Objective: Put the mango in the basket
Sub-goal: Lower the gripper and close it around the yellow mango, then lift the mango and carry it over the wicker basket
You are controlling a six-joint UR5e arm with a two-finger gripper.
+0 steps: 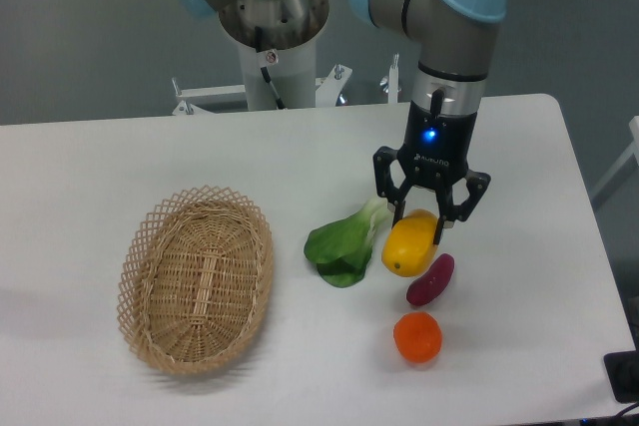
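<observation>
I read the tool [419, 223] as closed around the upper end of the mango [409, 244], its fingers on either side. The fruit no longer rests on the surface [90, 177]. The basket [196, 278] lies well apart at 9 o'clock and holds nothing. Grasp appears made; transfer and release remain, in my judgement.

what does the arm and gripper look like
The arm is a grey tube with light blue joint caps. Its black wrist section has a glowing blue light, small white lettering and a thin cable. The gripper is black with two angular fingers.
</observation>
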